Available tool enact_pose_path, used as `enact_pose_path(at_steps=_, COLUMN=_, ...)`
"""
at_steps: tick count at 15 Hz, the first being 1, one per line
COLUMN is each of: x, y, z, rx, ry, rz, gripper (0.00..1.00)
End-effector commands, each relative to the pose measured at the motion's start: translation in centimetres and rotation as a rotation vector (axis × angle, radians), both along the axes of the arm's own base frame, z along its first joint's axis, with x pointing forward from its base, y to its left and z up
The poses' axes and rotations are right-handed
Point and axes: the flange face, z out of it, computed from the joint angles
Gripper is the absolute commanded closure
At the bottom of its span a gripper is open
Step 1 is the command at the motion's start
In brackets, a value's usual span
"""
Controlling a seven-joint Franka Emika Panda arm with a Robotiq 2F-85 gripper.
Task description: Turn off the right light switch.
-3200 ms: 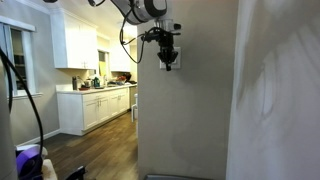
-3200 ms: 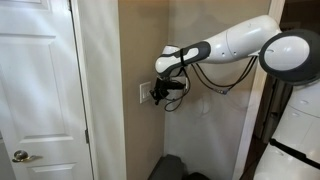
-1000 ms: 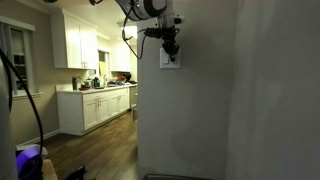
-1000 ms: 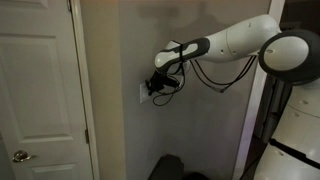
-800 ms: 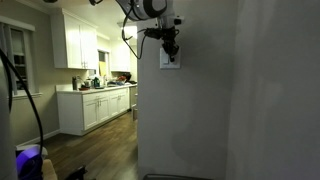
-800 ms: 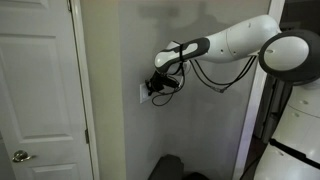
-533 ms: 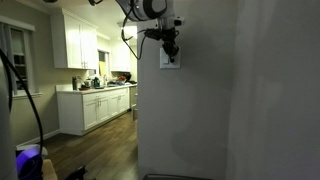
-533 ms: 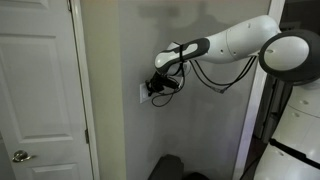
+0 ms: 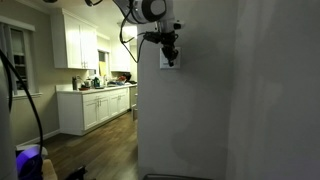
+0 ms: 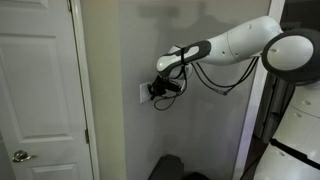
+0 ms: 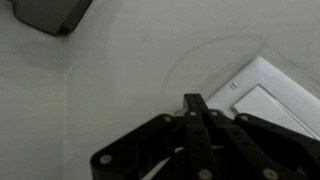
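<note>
The white square wall plate (image 10: 145, 93) sits on the grey wall; it also shows in an exterior view (image 9: 170, 62) and at the right of the wrist view (image 11: 262, 88). One white rocker (image 11: 275, 104) shows on it in the wrist view; I cannot tell whether it is the right light switch. My gripper (image 10: 157, 90) is shut and empty, its fingertips pressed together (image 11: 193, 102). It points at the plate from just in front of it, a little to the side of the rocker. In an exterior view the gripper (image 9: 170, 50) covers the top of the plate.
A white door (image 10: 40, 90) and its frame stand beside the switch wall. White kitchen cabinets (image 9: 95, 105) lie beyond the wall's corner. The robot's white base (image 10: 295, 140) is close by. A dark object (image 11: 50, 14) shows at the top of the wrist view.
The scene has dimmed since the earliest frames. Over the last second my gripper has drawn slightly back from the wall plate and sunk a little.
</note>
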Motion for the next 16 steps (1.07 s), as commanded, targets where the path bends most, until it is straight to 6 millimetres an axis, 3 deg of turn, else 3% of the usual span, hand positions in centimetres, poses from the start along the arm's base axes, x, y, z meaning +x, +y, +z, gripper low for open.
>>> enact_pose_path(at_steps=1, x=-2.9, y=-1.2, z=-0.6, rx=-0.007, ry=0.006, rz=-0.024, gripper=1.00)
enact_pose_path(at_steps=11, x=-5.9, y=-2.5, z=-2.8, rx=-0.010, ry=0.062, rz=-0.045, gripper=1.00)
enact_pose_path(at_steps=12, x=-6.0, y=-2.4, z=-2.9, rx=-0.008, ry=0.068, rz=-0.046, gripper=0.74)
enact_pose_path(at_steps=13, x=-4.9, y=-2.3, z=-2.9, rx=-0.005, ry=0.065, rz=-0.036, gripper=0.98)
enact_pose_path(at_steps=16, x=-5.1, y=-2.3, z=-3.1, rx=-0.005, ry=0.070, rz=-0.036, gripper=0.79)
